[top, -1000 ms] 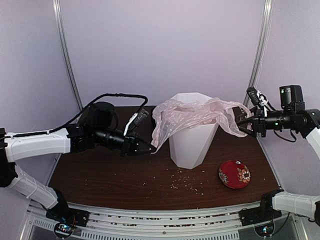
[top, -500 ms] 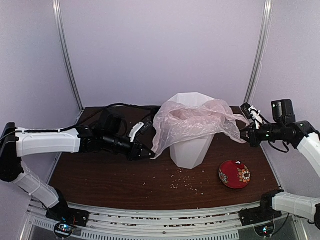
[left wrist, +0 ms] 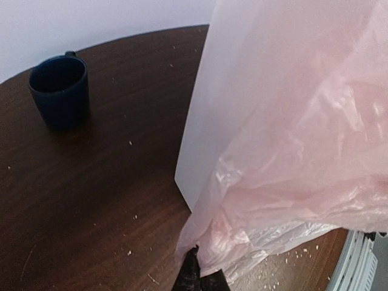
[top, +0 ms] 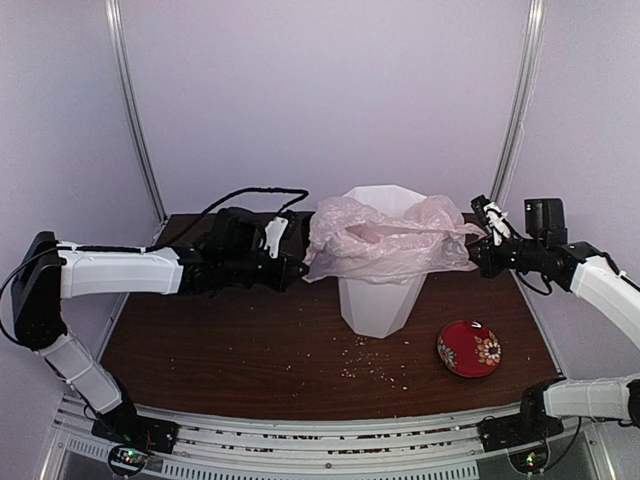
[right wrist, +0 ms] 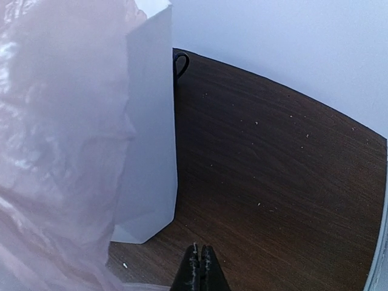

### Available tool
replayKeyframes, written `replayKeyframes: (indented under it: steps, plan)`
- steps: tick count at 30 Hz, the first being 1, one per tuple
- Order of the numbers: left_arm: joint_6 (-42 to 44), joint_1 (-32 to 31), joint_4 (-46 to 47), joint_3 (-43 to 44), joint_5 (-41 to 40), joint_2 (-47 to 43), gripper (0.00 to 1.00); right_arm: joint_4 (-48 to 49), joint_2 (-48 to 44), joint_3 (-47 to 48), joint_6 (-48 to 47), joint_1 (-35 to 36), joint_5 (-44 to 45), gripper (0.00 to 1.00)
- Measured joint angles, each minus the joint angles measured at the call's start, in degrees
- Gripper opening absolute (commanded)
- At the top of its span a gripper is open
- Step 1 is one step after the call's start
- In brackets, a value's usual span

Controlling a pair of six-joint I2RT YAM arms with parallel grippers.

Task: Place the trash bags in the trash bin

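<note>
We note two arms of like build: white tubular link shells joined by black joint housings. The left arm [top: 110, 273] carries a thin black cable [top: 250, 190] looping over its dark wrist, which bears a small white fitting [top: 270, 237]. The right arm [top: 610, 290] carries a boxy black camera module [top: 545, 215]. Black base mounts [top: 140, 432] show small green lights. In the wrist views we see slim, black, tapered fingertips [left wrist: 189, 274] [right wrist: 193, 270].
</note>
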Motion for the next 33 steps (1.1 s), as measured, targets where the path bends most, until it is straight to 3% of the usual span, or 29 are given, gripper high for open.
replayKeyframes:
  steps: [10,13,16,18,21,27,33]
  plan:
    - [-3.4,0.4,5.5,0.0,-5.5,5.2,0.00,1.4,5.3,-0.3,-0.2,0.0,4.1,0.06]
    - [-4.0,0.6,5.5,0.0,-5.5,5.4,0.00,1.0,4.9,-0.4,-0.6,0.0,4.7,0.15]
    - [-4.1,0.7,5.2,-0.1,-5.0,3.5,0.30,-1.1,2.7,-0.4,-2.4,0.0,4.1,0.43]
    - [-4.0,0.7,5.1,-1.1,-4.8,0.3,0.43,-2.8,-0.2,-0.3,-3.5,0.0,3.7,0.60]
    - [-3.3,0.5,3.1,-2.9,-4.5,-7.3,0.52,-8.6,-5.4,2.1,-7.7,0.0,3.0,0.67]
    - [0.9,-0.6,-5.5,-4.1,-6.0,-19.8,0.61,-22.3,-10.2,9.4,-16.9,0.0,2.0,0.69]
    - [8.3,-6.4,-11.6,-6.2,-10.2,-28.6,0.63,-33.0,-13.0,12.3,-24.5,0.0,-0.2,0.72]
